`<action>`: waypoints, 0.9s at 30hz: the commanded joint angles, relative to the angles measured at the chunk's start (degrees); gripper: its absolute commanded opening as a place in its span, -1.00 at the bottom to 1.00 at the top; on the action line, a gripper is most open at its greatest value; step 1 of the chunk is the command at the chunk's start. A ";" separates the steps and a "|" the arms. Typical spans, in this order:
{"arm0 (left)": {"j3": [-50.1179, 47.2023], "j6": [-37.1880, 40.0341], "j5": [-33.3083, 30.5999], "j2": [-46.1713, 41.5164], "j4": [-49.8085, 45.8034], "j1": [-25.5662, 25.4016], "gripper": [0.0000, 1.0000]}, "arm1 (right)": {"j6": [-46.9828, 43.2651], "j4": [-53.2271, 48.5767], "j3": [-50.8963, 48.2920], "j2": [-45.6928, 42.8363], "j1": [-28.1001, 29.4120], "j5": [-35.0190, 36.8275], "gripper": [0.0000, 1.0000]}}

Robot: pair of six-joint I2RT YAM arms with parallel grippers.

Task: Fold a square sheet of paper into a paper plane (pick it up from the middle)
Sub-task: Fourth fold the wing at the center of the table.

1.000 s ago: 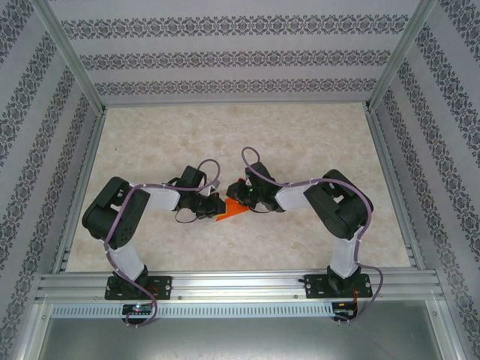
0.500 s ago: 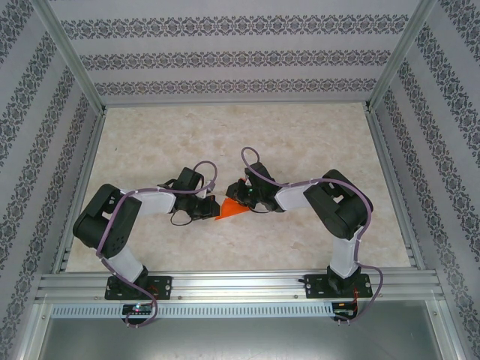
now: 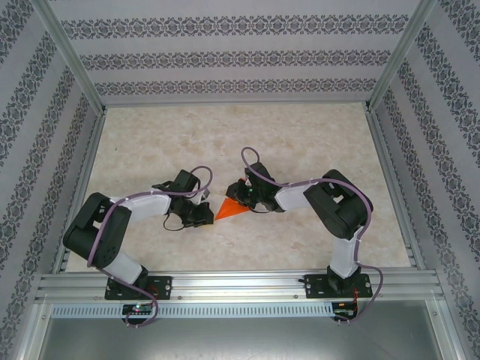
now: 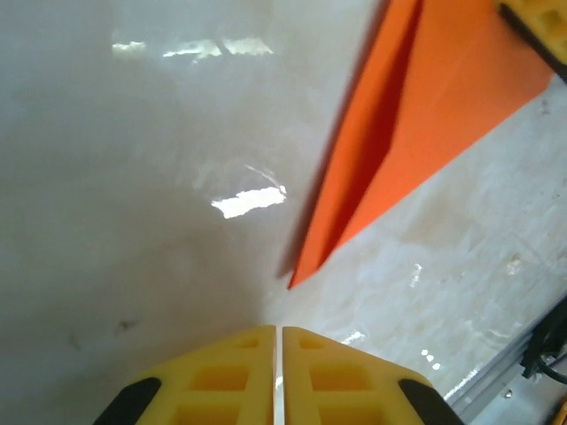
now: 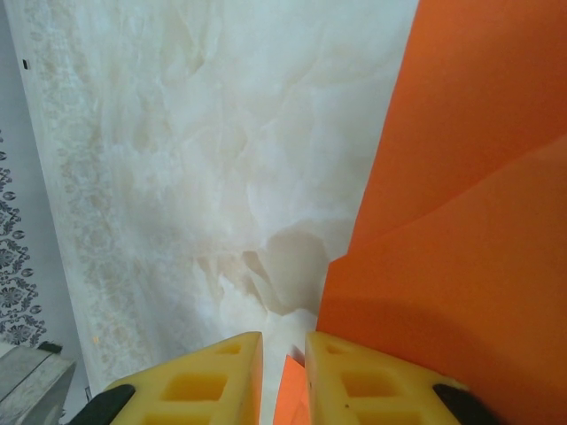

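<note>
The orange sheet, folded into a narrow pointed paper plane point(image 3: 231, 209), lies on the marble table between my two grippers. My right gripper point(image 3: 241, 199) sits at its wide right end; in the right wrist view the paper plane point(image 5: 478, 221) runs back between the yellow fingers of that gripper point(image 5: 283, 336), which are partly open. My left gripper point(image 3: 208, 215) is just left of the plane's point, apart from it. In the left wrist view the left gripper point(image 4: 279, 329) is shut with nothing in it, and the paper plane point(image 4: 425, 106) shows a centre crease, its tip ahead.
Patterned walls and aluminium posts enclose the table point(image 3: 300, 135). A metal rail point(image 3: 240, 285) with both arm bases runs along the near edge. A yellow finger point(image 4: 536, 27) of the right gripper shows at the plane's far end.
My left arm has drawn back to the left, off the plane's pointed end, which now lies bare. The right arm and the paper have stayed put.
</note>
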 commanded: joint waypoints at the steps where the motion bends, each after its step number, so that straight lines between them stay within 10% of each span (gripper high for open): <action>1: 2.21 -0.65 1.86 -3.02 -1.10 0.04 -0.69 | -0.83 -9.19 -2.05 3.86 0.35 4.59 -0.57; 12: 7.93 -5.75 10.18 7.12 14.03 -0.55 -0.60 | -0.06 -7.89 -1.99 4.21 0.38 4.16 -0.57; 27: 5.46 -5.21 1.17 15.76 14.76 -0.89 -0.77 | 0.33 -6.49 -2.17 3.54 0.38 3.47 -0.56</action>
